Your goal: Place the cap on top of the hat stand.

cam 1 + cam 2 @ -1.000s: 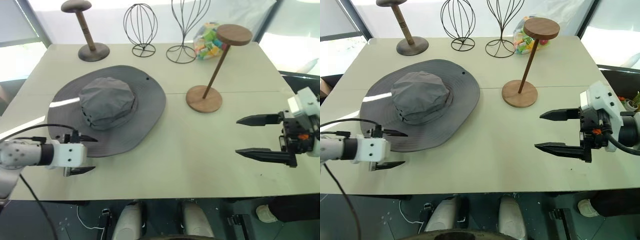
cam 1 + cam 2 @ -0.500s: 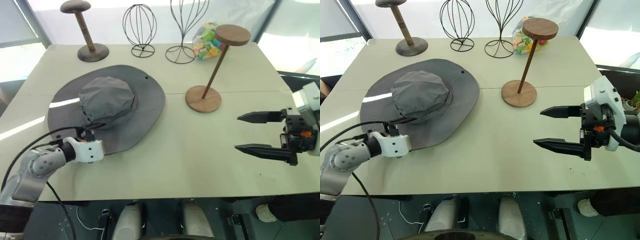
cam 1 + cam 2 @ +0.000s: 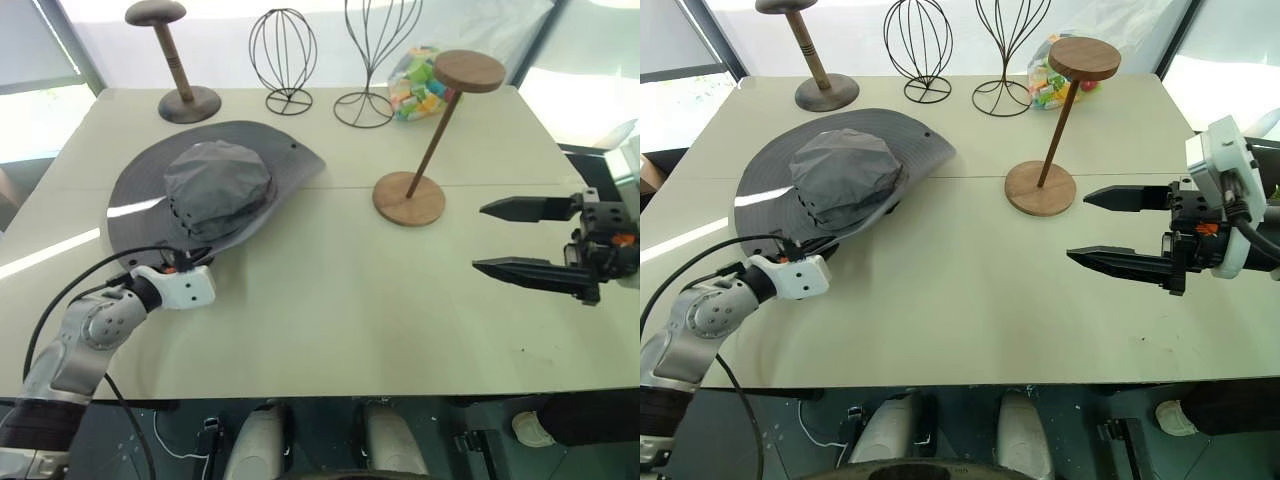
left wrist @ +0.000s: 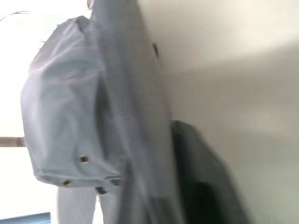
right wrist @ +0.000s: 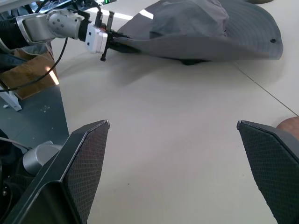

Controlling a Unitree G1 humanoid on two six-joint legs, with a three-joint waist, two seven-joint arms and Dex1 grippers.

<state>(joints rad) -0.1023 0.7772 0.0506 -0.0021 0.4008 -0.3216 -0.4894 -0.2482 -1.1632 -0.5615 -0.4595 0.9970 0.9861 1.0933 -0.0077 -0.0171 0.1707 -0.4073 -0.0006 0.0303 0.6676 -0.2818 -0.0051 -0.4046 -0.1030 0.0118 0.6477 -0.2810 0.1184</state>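
1. Grey fabric of the cap [image 3: 215, 190] lies on the surface [image 3: 350, 320] in the left eye view, its near brim clamped in the left gripper [image 3: 192, 268]; the hat stand [image 3: 440, 135] stands well apart.
2. Left wrist view: the brim runs between the closed fingers [image 4: 201, 186].
3. Right wrist view: the right gripper [image 5: 180, 163] has its fingers wide apart, far from the cap.

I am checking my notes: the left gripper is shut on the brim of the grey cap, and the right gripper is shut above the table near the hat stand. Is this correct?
One detail is wrong. The right gripper is open, not shut: the right eye view shows its two fingers clearly apart above the table, near the hat stand. The left gripper is indeed shut on the brim of the cap.
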